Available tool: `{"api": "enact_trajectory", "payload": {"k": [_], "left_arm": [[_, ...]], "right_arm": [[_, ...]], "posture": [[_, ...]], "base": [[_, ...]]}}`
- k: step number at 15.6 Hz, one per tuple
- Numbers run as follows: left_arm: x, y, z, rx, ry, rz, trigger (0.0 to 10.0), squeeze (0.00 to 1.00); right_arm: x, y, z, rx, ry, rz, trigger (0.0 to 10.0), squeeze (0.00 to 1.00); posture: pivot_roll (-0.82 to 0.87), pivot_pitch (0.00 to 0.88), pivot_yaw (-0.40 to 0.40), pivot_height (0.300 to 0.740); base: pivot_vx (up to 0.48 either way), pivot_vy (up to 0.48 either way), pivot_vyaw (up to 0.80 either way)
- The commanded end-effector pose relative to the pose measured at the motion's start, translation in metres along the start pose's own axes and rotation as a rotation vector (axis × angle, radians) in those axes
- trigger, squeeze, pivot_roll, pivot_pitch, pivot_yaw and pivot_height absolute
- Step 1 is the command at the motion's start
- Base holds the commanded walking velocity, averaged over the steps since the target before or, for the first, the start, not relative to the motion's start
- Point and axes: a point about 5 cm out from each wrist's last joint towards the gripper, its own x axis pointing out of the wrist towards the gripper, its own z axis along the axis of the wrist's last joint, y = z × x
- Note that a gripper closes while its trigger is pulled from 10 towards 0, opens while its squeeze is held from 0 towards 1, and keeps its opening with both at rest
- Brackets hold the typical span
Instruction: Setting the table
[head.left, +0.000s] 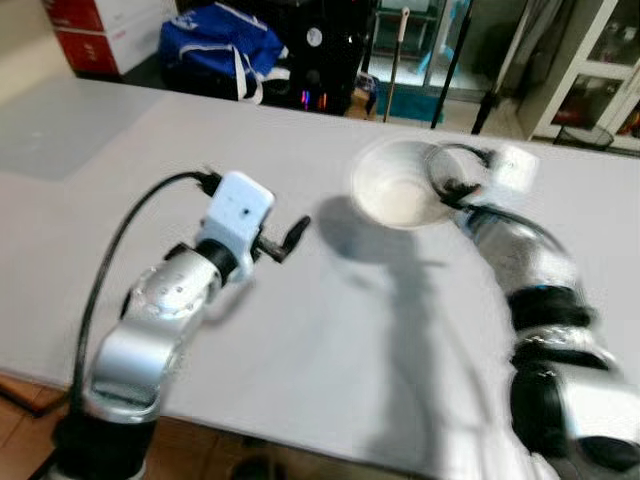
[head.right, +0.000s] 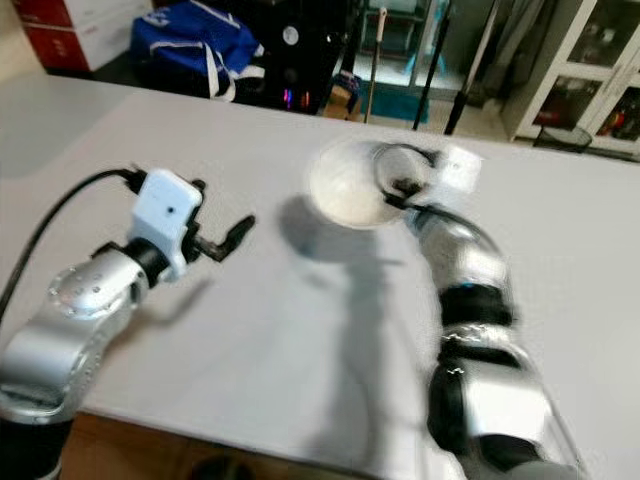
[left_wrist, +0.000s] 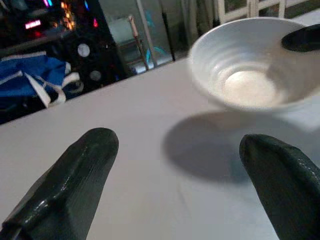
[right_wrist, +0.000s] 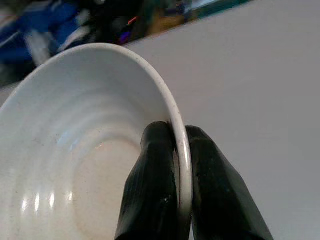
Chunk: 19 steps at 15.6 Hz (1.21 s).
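A white ribbed bowl (head.left: 398, 185) hangs above the grey table (head.left: 330, 330), casting a shadow beneath it. My right gripper (right_wrist: 175, 150) is shut on the bowl's rim (right_wrist: 172, 112), one finger inside and one outside. My left gripper (head.left: 290, 240) is open over the table, left of the bowl and pointing toward it, with nothing between its fingers (left_wrist: 85, 170). In the left wrist view the bowl (left_wrist: 250, 65) floats ahead, above its shadow.
Beyond the table's far edge lie a blue bag (head.left: 225, 45), red boxes (head.left: 95, 35), dark equipment (head.left: 320, 55) and glass cabinets (head.left: 600, 70). A black cable (head.left: 120, 250) loops from my left wrist.
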Motion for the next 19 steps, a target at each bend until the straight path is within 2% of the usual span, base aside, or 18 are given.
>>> {"api": "enact_trajectory", "payload": {"k": [1,5,19], "left_arm": [[0.001,-0.002,0.007,0.014,-0.033,-0.013,10.0,0.00],[0.001,-0.002,0.008,0.022,-0.040,-0.009,10.0,0.00],[0.000,-0.005,0.005,0.024,-0.019,-0.038,10.0,0.00]], "right_arm": [[-0.002,-0.006,0.013,-0.004,-0.038,-0.007,10.0,0.00],[-0.001,-0.006,0.012,0.018,-0.024,-0.002,10.0,0.00],[0.001,-0.006,-0.002,0.008,0.072,0.001,10.0,0.00]], "posture": [[0.00,0.000,-0.012,0.740],[0.01,0.000,-0.011,0.740],[0.01,0.000,-0.006,0.740]], "base": [[0.000,0.000,0.00],[0.000,0.000,0.00],[0.000,0.000,0.00]]}}
